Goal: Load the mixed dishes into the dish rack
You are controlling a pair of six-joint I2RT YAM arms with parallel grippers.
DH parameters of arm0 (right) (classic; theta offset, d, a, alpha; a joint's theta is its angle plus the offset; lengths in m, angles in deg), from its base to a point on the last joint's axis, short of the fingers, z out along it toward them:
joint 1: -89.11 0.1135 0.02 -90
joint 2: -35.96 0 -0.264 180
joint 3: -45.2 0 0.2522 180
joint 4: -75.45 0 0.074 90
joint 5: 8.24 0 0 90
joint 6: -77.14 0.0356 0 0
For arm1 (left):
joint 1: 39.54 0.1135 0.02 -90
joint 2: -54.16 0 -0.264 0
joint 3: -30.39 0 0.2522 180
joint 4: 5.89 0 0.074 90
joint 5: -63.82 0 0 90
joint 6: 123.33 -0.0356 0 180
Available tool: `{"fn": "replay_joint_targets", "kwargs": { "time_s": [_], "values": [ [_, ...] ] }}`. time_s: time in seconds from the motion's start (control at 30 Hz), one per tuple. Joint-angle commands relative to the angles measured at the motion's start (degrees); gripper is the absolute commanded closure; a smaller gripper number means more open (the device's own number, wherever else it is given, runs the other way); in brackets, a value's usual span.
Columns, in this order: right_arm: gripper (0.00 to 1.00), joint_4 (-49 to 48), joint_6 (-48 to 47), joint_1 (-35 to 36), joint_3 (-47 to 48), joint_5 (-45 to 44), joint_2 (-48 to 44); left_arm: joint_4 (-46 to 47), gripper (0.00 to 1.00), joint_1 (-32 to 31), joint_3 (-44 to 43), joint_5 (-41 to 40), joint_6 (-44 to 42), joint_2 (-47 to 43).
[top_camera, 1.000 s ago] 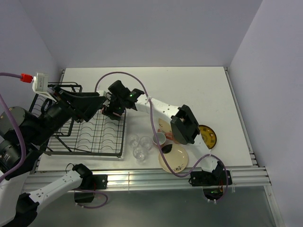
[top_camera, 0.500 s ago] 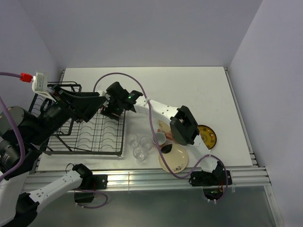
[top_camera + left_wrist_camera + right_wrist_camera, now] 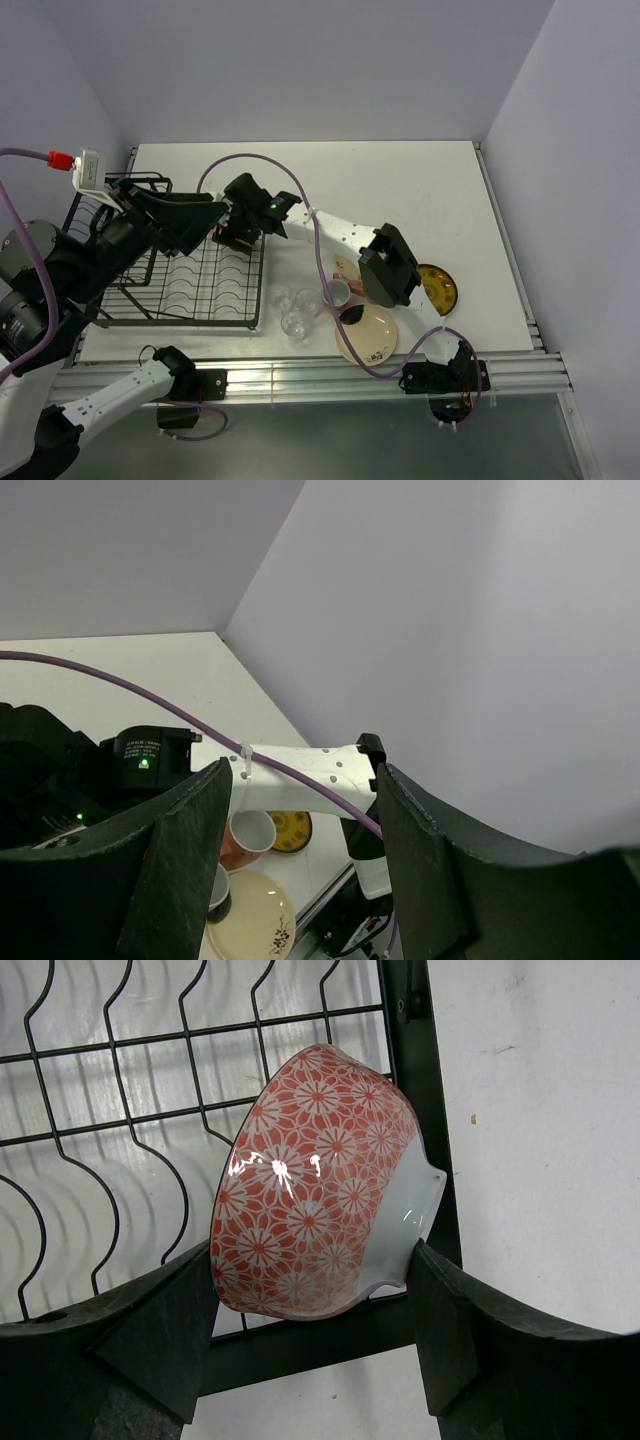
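My right gripper (image 3: 312,1265) is shut on a red-orange floral bowl (image 3: 320,1180) with a white foot. It holds the bowl tilted on its side over the right edge bar of the black wire dish rack (image 3: 120,1110). In the top view the right gripper (image 3: 232,238) is at the rack's (image 3: 200,285) far right corner. My left gripper (image 3: 300,860) is open and empty, raised above the rack (image 3: 195,225). On the table stand three clear glasses (image 3: 291,310), a pink mug (image 3: 337,293), a cream floral plate (image 3: 368,338) and a yellow-and-dark plate (image 3: 438,288).
A small dark-sided cup (image 3: 352,314) sits at the cream plate's rim. Another cream plate (image 3: 347,266) lies partly hidden under the right arm's elbow (image 3: 388,265). The rack's raised basket end (image 3: 135,190) is at the far left. A purple cable (image 3: 300,185) loops over the right arm.
My right gripper has shifted slightly left with the bowl, over the rack's right edge. The left arm has barely moved.
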Motion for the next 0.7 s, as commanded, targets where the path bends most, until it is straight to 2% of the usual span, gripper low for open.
{"fn": "replay_joint_targets", "kwargs": {
  "time_s": [0.0, 0.37, 0.67],
  "values": [
    [0.36, -3.5, -1.3, 1.4, 0.3, -2.0, -3.1, 2.1, 0.34, -0.1, -0.9, 0.9, -1.0, 0.1],
    [0.23, -4.9, -0.2, 4.9, 0.4, -9.3, -1.2, 2.2, 0.34, -0.1, -0.1, 0.6, -0.5, -0.5],
    [0.20, -6.5, -0.5, 6.9, -1.6, -16.3, -1.3, 3.2, 0.34, -0.2, 0.2, 0.6, 0.1, -0.5]
  ]
}}
